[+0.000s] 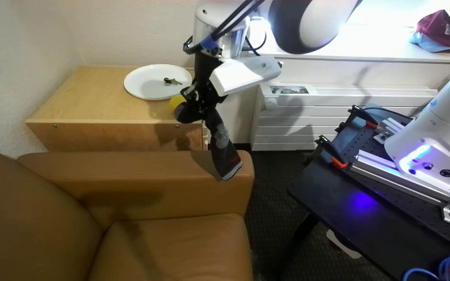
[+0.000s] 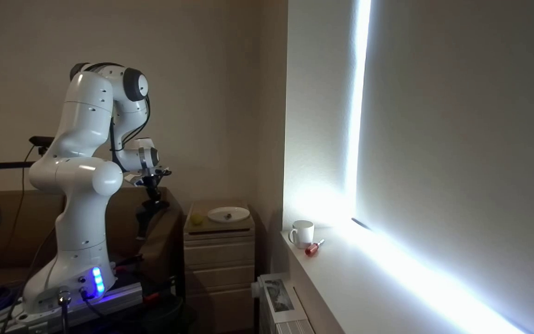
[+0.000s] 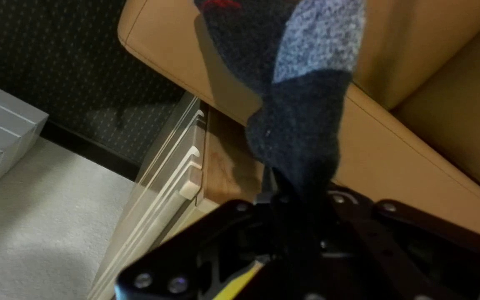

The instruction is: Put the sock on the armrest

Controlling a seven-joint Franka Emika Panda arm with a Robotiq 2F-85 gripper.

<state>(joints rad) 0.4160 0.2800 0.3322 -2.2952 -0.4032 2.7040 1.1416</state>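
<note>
The dark grey sock (image 1: 223, 142) has light grey patches and a red mark. It hangs limp from my gripper (image 1: 202, 110), which is shut on it. A shorter dark end sticks out on the other side of the fingers. The sock's lower end hangs in front of or over the outer end of the brown armrest (image 1: 131, 166); contact cannot be told. In an exterior view the sock (image 2: 143, 222) hangs beside the armrest (image 2: 159, 234), below the gripper (image 2: 154, 204). In the wrist view the sock (image 3: 302, 112) rises from the dark fingers (image 3: 296, 193), with the armrest (image 3: 394, 166) behind it.
A wooden side table (image 1: 88, 97) behind the armrest holds a white plate (image 1: 141, 84) with keys (image 1: 172, 81) and a yellow lemon (image 1: 175, 102). A radiator (image 1: 346, 121) and a black robot table (image 1: 326, 203) stand nearby. A mug (image 2: 304, 233) and screwdriver (image 2: 312, 249) lie on the sill.
</note>
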